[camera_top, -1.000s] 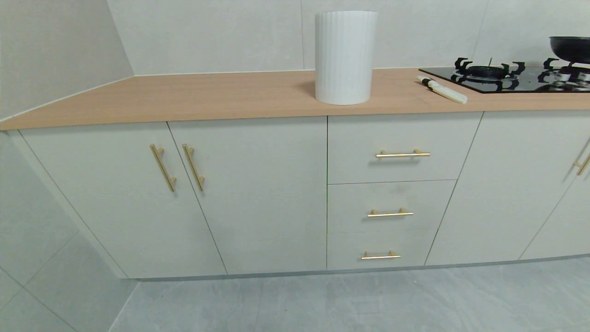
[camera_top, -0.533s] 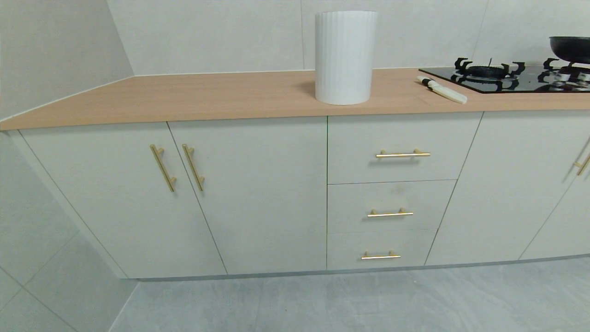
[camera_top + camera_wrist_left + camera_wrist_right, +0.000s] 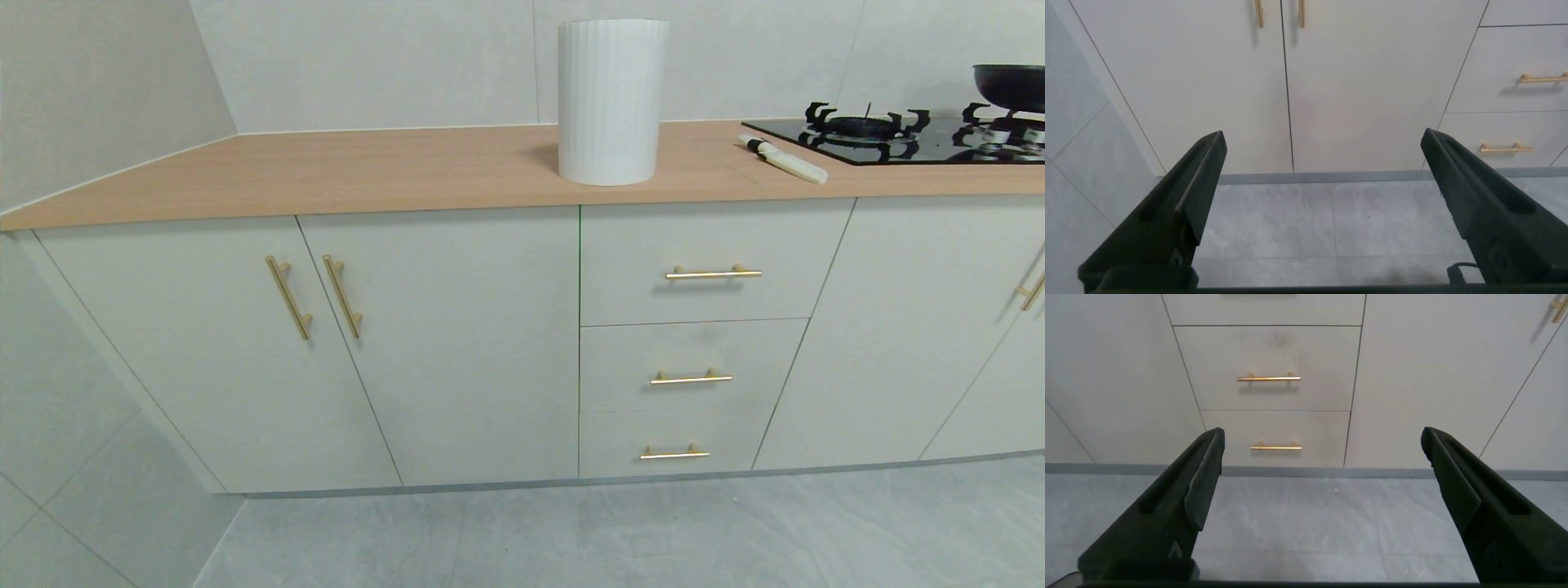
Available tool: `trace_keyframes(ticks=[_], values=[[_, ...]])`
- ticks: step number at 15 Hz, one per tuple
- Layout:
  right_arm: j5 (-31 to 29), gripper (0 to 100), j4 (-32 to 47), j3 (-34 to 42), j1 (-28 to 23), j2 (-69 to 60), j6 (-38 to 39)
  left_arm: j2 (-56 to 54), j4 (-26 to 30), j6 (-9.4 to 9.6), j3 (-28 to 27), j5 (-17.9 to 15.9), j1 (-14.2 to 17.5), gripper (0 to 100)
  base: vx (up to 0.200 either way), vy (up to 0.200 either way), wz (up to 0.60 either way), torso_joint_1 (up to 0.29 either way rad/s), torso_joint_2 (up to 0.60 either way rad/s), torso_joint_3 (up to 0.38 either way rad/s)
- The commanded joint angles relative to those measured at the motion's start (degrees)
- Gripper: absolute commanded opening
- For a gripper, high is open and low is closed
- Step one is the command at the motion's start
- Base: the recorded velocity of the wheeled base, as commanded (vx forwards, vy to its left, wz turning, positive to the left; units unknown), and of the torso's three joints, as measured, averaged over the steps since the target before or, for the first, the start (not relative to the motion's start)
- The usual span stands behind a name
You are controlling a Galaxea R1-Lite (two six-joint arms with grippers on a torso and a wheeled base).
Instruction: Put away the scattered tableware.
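**Lying loose on the worktop: one slim utensil beside the hob**

From where I stand, the utensil [image 3: 782, 158] lies flat on the wooden worktop [image 3: 367, 171], just off the near left corner of the black glass hob [image 3: 898, 140]. It is long, narrow and cream-coloured, with a black band close to one end. Its long axis runs on a slant: the banded end points away toward the wall [image 3: 367, 65], and the plain end points toward the front edge of the worktop, angled to the robot's right. I cannot tell which end is the handle.

To the robot's left of it, well apart, a tall white canister [image 3: 610, 102] stands upright near the front edge. Its wall is ribbed with fine vertical grooves; its inside is hidden from here. On the hob sit a black burner grate [image 3: 865, 124] and, farther right, a black pan [image 3: 1011, 84] whose contents cannot be seen.

Below the worktop, three pale matt drawers [image 3: 710, 310] are stacked and shut, each with a brass bar handle [image 3: 713, 273] set level. Two cupboard doors [image 3: 326, 351] to their left are shut too.

The left hand [image 3: 1323, 204] hangs low over the grey tiled floor [image 3: 653, 539] in front of the cupboard doors, its dark fingers [image 3: 1184, 212] spread wide with nothing between them. The right hand [image 3: 1323, 498] hangs before the lower drawers, spread just as wide and holding nothing.
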Motion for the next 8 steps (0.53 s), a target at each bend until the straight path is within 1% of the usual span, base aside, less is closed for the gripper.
trace_keyframes(ticks=[1,2,6,8], values=[[0.11,100,0.05,0.0,-0.03,0.07,0.03,0.0,-0.01,0.11,0.0,-0.01,0.01,100,0.0,0.0,0.0,0.0,0.0,0.0],[0.11,100,0.05,0.0,-0.03,0.07,0.03,0.0,-0.01,0.38,0.0,-0.01,0.01,100,0.0,0.0,0.0,0.0,0.0,0.0],[0.11,100,0.05,0.0,-0.03,0.07,0.11,0.0,-0.01,0.2,0.0,-0.01,0.01,100,0.0,0.0,0.0,0.0,0.0,0.0],[0.11,100,0.05,0.0,0.06,0.07,0.11,0.0,-0.01,0.11,0.0,-0.01,0.01,100,0.2,0.0,0.0,-0.002,0.0,-0.005]])
